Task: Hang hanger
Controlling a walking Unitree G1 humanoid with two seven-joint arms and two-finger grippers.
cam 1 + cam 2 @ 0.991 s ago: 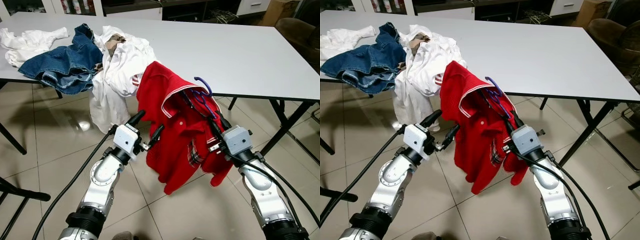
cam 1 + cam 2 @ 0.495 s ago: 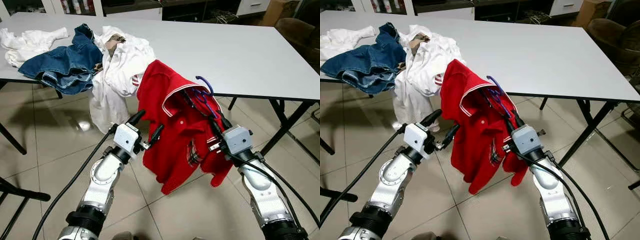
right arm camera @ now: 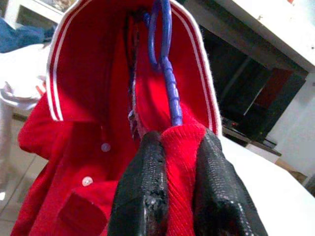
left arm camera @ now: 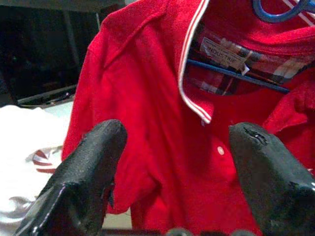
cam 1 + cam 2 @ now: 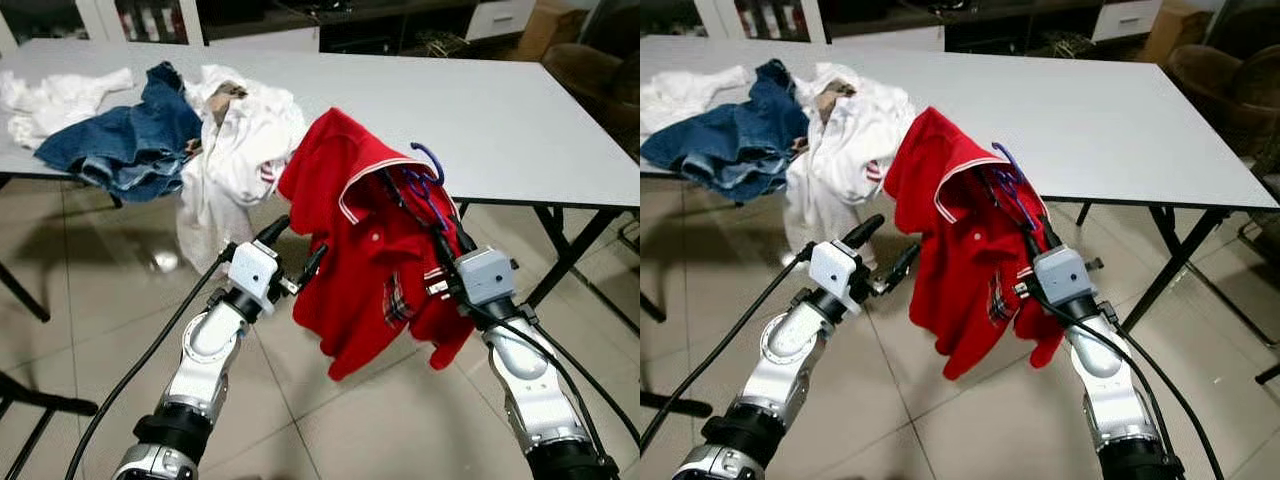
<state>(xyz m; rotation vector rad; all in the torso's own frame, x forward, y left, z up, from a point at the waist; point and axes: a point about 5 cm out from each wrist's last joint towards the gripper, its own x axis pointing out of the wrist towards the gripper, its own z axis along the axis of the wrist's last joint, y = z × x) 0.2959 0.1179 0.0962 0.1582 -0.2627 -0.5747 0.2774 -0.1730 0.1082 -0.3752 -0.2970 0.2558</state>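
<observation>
One red polo shirt (image 5: 375,255) hangs in the air in front of the white surface (image 5: 480,110), draped over one blue hanger (image 5: 425,185) whose hook rises from the open collar. The right gripper (image 5: 440,240) holds this load: in the right wrist view its two black fingers (image 3: 140,196) are closed on a fold of red fabric with the blue hanger stem standing up just above them, the white-striped collar arching around it. The shirt's lower hem dangles over the tiled floor (image 5: 110,290), below the edge of the surface.

The left gripper (image 5: 295,250) sits just beside the shirt's left side, its two fingers (image 4: 91,162) spread apart and holding nothing. Its wrist view looks between them at the shirt's front, with a tartan lining and a label inside the neck and one white button visible on the placket.

On the surface, toward the robot's left, lie three other garments: a white shirt (image 5: 235,150) spilling over the edge and hanging toward the floor, a blue denim piece (image 5: 125,145) beside it, and another white garment (image 5: 55,100) at the far left. A brown chair (image 5: 590,75) stands at the far right, behind the surface.
</observation>
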